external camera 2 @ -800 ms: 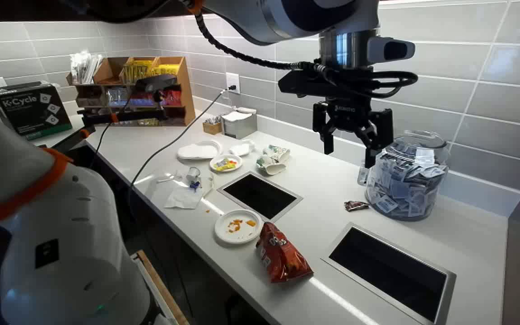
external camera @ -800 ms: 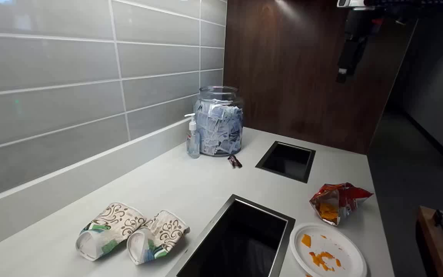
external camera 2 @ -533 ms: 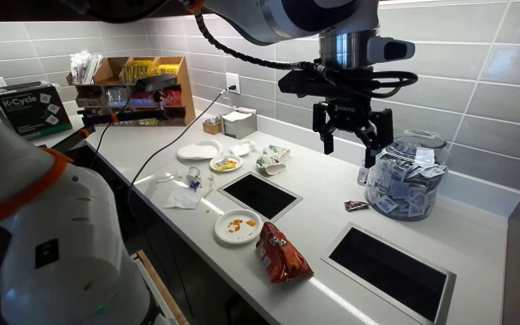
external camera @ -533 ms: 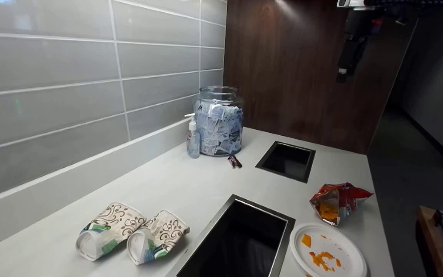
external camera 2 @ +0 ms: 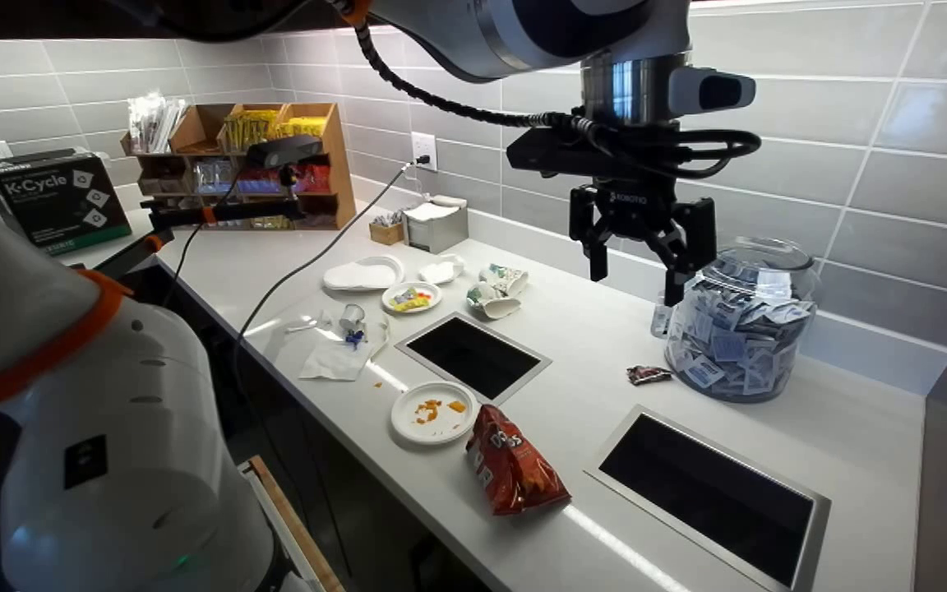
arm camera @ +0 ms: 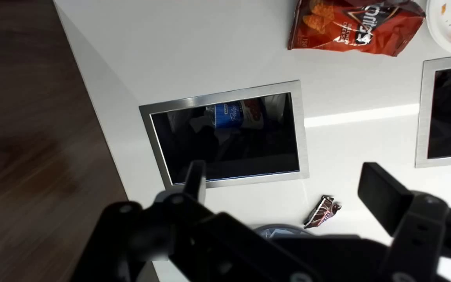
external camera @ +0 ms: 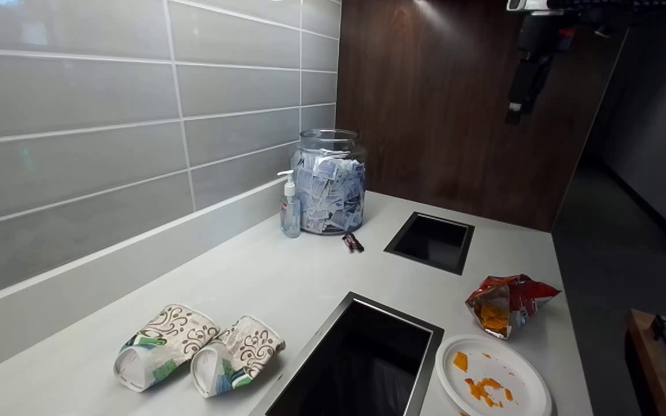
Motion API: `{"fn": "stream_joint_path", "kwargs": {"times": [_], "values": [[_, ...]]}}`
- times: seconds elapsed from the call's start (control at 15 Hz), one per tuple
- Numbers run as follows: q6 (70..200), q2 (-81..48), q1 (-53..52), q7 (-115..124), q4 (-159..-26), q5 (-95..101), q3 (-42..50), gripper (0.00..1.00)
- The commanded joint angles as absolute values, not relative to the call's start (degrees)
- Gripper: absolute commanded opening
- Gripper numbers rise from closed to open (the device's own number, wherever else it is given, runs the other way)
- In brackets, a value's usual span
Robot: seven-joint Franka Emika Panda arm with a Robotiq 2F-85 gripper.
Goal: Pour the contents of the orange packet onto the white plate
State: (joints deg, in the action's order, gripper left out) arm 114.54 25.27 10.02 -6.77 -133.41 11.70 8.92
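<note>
The orange packet, a crinkled orange-red foil bag, lies on its side on the counter in both exterior views (external camera: 521, 300) (external camera 2: 515, 469). Its open mouth faces the white plate (external camera: 524, 372), and orange chips (external camera: 494, 318) show inside it. The plate also shows in an exterior view (external camera 2: 404, 421); it holds one larger chip and several orange crumbs (external camera 2: 428, 409). My gripper (external camera 2: 636, 279) is open and empty, high above the counter, apart from the packet. In the wrist view its fingers (arm camera: 282, 178) are wide apart; packet (arm camera: 352, 29) and plate (arm camera: 444, 39) are at the upper right.
A glass jar of sachets (external camera 2: 736, 341) stands near the gripper by the wall, with a pump bottle (external camera: 291, 211) beside it. A dark wrapper (external camera 2: 649, 375) lies before it. Two metal-framed openings (external camera 2: 712, 485) (external camera 2: 473, 353) cut the counter. Two crumpled patterned cups (external camera: 165, 346) lie by the wall.
</note>
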Motion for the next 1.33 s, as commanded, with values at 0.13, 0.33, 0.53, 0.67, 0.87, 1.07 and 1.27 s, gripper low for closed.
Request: {"fn": "stream_joint_path", "kwargs": {"times": [0.13, 0.33, 0.53, 0.67, 0.87, 1.07, 1.27], "values": [[114.36, 25.25, 9.81, -6.73, -133.26, 11.76, 9.10, 1.00], [114.36, 25.25, 9.81, -6.73, -133.26, 11.76, 9.10, 1.00], [114.36, 25.25, 9.81, -6.73, -133.26, 11.76, 9.10, 1.00], [114.36, 25.25, 9.81, -6.73, -133.26, 11.76, 9.10, 1.00], [116.19, 23.45, 10.41, -0.01, -134.73, 9.63, 8.55, 1.00], [121.24, 20.29, 10.09, 9.66, -138.26, 5.61, 7.48, 1.00], [128.54, 17.88, 10.45, 19.13, -141.65, 3.37, 5.62, 1.00]]}}
